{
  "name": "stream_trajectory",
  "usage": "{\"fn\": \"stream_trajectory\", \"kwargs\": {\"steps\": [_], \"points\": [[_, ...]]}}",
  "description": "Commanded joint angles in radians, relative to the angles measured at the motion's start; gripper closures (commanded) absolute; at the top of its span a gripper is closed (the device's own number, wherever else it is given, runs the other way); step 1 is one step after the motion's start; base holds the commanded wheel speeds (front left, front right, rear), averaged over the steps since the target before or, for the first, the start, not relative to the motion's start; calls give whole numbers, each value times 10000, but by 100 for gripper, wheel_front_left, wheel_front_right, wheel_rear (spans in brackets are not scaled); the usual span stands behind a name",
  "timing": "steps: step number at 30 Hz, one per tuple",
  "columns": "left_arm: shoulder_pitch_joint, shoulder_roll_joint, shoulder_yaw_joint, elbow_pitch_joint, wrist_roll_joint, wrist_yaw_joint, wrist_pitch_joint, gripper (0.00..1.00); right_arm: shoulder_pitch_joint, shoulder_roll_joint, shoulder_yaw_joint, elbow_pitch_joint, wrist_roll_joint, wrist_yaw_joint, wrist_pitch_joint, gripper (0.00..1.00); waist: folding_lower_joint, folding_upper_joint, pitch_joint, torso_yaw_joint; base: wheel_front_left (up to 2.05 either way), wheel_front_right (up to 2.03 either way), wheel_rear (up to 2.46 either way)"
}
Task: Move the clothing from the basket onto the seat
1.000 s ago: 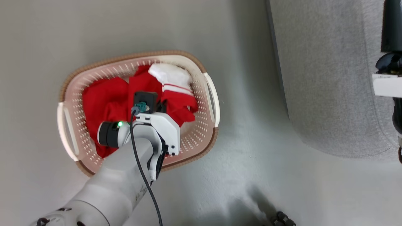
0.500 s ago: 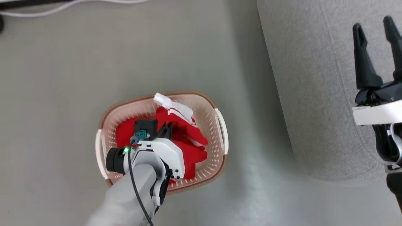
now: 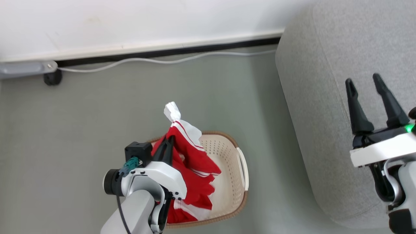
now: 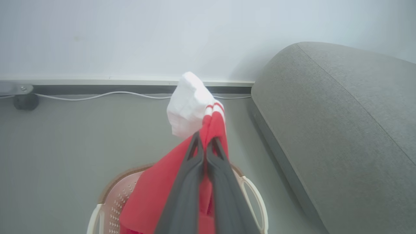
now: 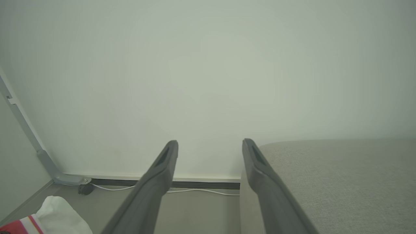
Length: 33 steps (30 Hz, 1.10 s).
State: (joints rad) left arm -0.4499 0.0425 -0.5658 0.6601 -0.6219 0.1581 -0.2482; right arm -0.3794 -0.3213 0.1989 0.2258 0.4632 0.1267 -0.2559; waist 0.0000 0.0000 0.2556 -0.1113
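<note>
Left tool [image 3: 166, 140]: closed, its fingers pinched together on a fold of the clothing [image 3: 195, 162].
Right tool [image 3: 363, 79]: spread wide and empty, held over the edge of the seat [image 3: 318, 97].
Clothing: held bunched above the basket [image 3: 242, 172], white panel uppermost, lower folds hanging down into it.
Slip risk: only a narrow fold is gripped, so the bunch may be shed during a swing.
Snag risk: trailing folds may be caught on the rim, and the basket dragged or tipped.
Shortfall risk: cloth may be dropped on the floor [image 3: 97, 113] between basket and seat.
Hidden: the basket's left side and the hem are covered by the left arm [image 3: 136, 208]. Whether both garments are gripped cannot be told.
Cut off: the seat, at the frame edge.
</note>
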Motion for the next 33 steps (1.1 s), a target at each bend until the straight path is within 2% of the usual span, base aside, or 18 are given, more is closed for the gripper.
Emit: {"fn": "stream_trajectory", "kwargs": {"steps": [1, 8, 14, 23, 33], "points": [[-30, 77, 404, -333, 145, -88, -135, 100, 151, -99, 114, -154, -93, 40, -59, 0, 0, 0, -414, 211, 0, 0, 0], [380, 77, 1459, -1543, 1323, -534, -135, 100, 760, 269, 104, 264, -315, 40, -59, 0, 0, 0, -1247, 438, 0, 0, 0], [155, 77, 1956, -2632, 2124, -843, -135, 100, 1242, 516, 169, 606, -472, 40, -59, 0, 0, 0, -1692, 580, 0, 0, 0], [-943, 81, 2052, -3875, 3005, -1099, -135, 100, 1347, 589, 168, 759, -532, 40, -59, 0, 0, 0, -1783, 654, 0, 0, 0], [-2238, 79, 1650, -4180, 3149, -1139, -57, 100, 1423, 673, 159, 824, -520, 40, -59, 0, 0, 0, -1746, 707, 0, 0, 0]]}}
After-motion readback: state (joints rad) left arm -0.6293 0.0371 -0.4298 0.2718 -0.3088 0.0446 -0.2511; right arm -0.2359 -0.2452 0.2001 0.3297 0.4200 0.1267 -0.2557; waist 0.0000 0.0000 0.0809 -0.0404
